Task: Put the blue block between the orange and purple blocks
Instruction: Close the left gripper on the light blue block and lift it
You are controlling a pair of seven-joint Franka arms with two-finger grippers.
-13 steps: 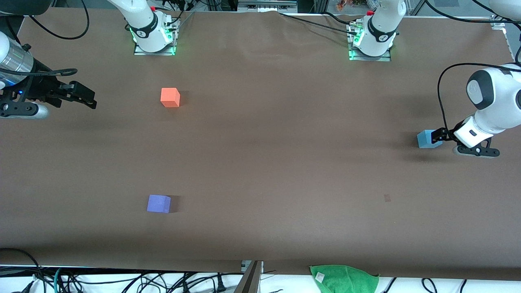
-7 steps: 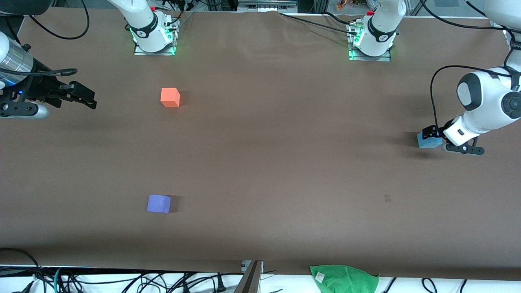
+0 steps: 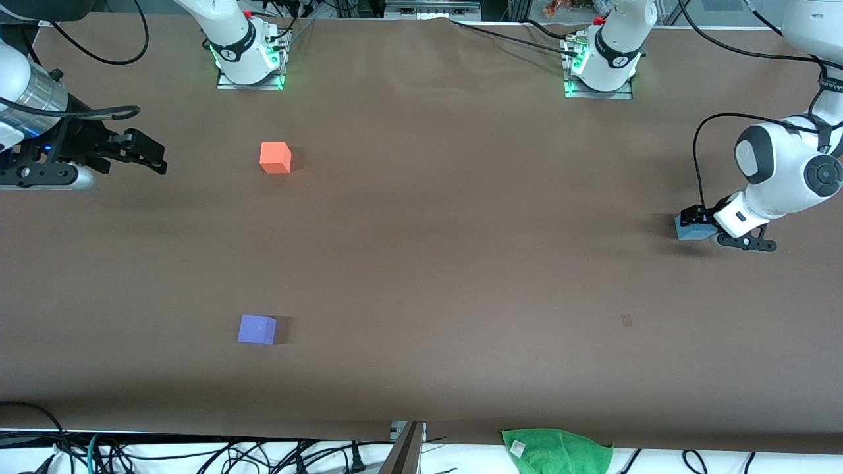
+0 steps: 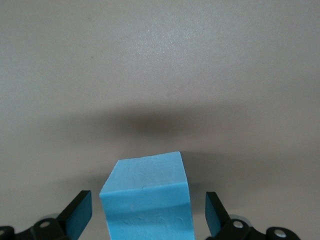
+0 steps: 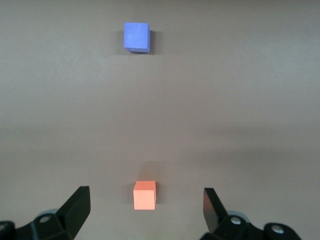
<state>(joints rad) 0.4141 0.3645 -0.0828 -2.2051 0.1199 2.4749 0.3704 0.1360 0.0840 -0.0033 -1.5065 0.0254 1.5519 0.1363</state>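
Now the left tool (image 4: 147, 220) stands spread wide around the blue block (image 4: 146, 200); centre it, then squeeze squarely. Right tool (image 3: 141, 155) waits released high over the worktop (image 3: 448, 276)

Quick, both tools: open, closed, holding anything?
Left tool: open, straddling the blue block, not gripping.
Right tool: open, empty.

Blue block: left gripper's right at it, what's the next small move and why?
Probably close the left gripper. Its fingers stand open on either side of the blue block, gaps visible both sides, block on the table. Grip first, then lift toward the orange block and purple block.
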